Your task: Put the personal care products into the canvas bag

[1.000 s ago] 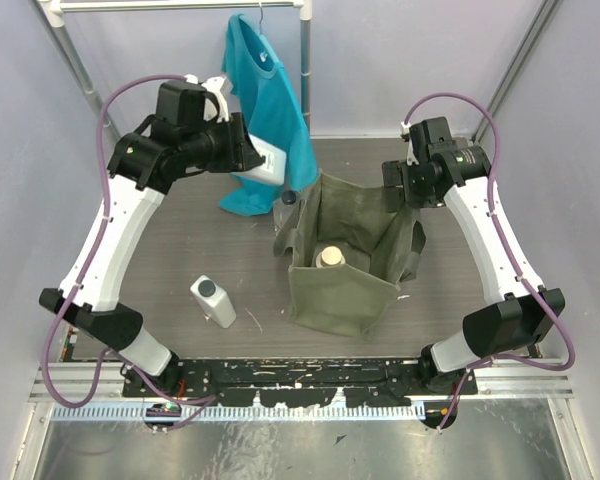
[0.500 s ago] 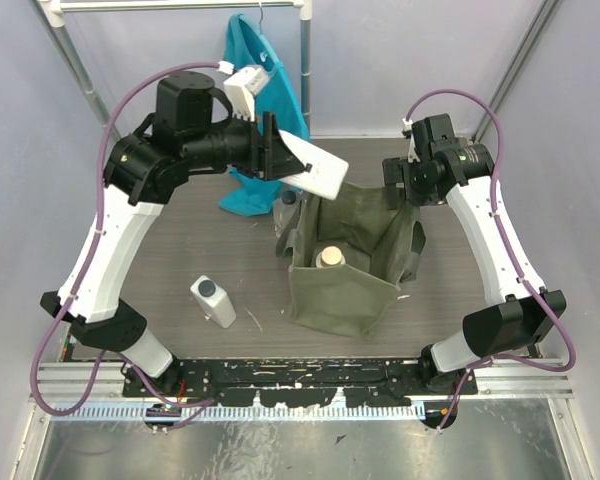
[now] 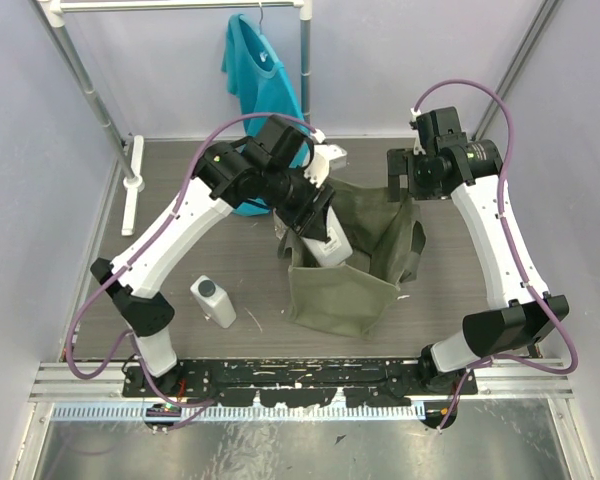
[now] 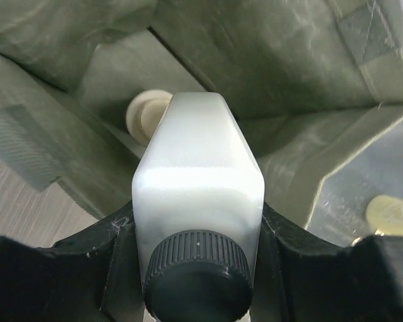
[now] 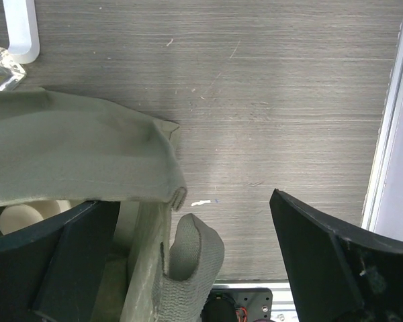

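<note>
White bottle (image 4: 198, 174) between left pincer (image 4: 198, 249) jaws, over the open canvas bag (image 4: 289, 54)

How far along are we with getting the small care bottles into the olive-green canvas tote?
Done: a white bottle with a beige round cap sits inside the olive-green canvas tote. In hand: the left gripper holds a white rectangular dark-capped bottle at the tote's opening. Left: a white rectangular grey-capped bottle stands on the table; no other bottle is clearly visible.
</note>
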